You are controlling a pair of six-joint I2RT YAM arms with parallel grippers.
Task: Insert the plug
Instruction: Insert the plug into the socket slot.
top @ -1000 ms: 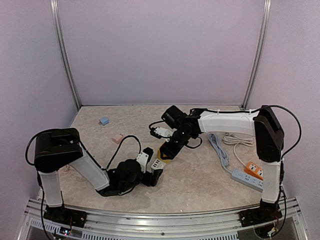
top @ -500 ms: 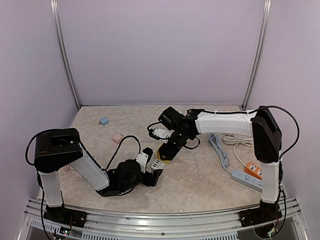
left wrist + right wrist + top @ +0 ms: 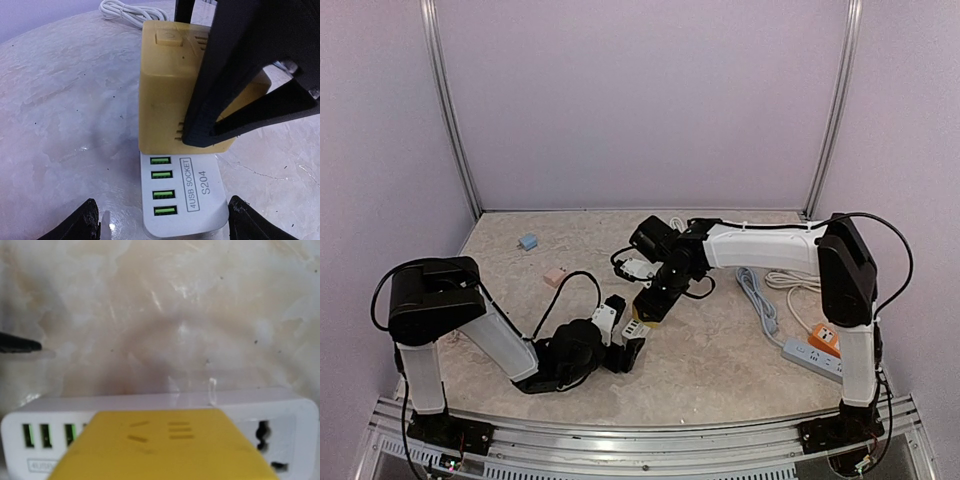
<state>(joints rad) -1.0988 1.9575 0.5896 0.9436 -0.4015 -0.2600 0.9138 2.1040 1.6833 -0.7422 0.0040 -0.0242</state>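
The yellow plug (image 3: 650, 308) (image 3: 167, 90) (image 3: 165, 445) stands upright on the white USB socket strip (image 3: 634, 329) (image 3: 185, 192) (image 3: 280, 415), which lies flat on the table in front of the left arm. My right gripper (image 3: 658, 296) is shut on the plug, and its black fingers (image 3: 235, 75) clamp the plug's side. My left gripper (image 3: 628, 341) (image 3: 164, 221) is open. Its tips flank the strip's near end, with a clear gap on the left side. One left fingertip (image 3: 20, 346) shows in the right wrist view.
A small blue block (image 3: 528, 241) and a pink block (image 3: 555, 276) lie at the back left. At the right lie a grey power strip (image 3: 812, 358) with an orange adapter (image 3: 828, 340), a grey cable (image 3: 757, 291) and coiled white cable (image 3: 796, 280).
My right arm's wrist has shifted slightly left while keeping its grip on the plug over the strip. The left arm has not moved.
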